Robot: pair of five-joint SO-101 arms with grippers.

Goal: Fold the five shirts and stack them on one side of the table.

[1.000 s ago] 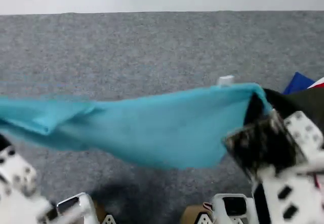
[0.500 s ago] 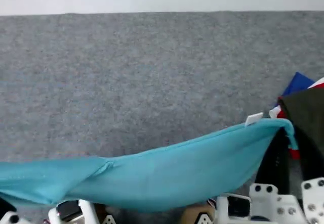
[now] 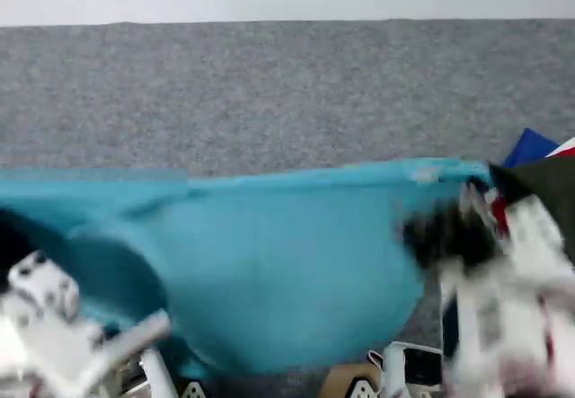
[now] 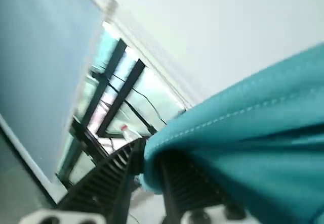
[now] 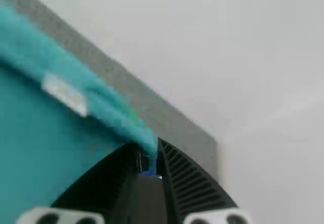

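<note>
Teal shirt [image 3: 269,254] stretched in the air above the grey surface [image 3: 269,92], left pincer [image 4: 148,166] clamped on one end, right pincer [image 5: 150,163] clamped on the other, more shirts [image 3: 539,182] heaped at the surface's right edge

The left arm [image 3: 45,313] was white moulded plastic dotted with dark screw holes; the right arm [image 3: 505,295] white with black sections. The left hand [image 4: 152,154] and right hand [image 5: 150,158] had black ribbed fingers [image 5: 188,184] on white bases.
</note>
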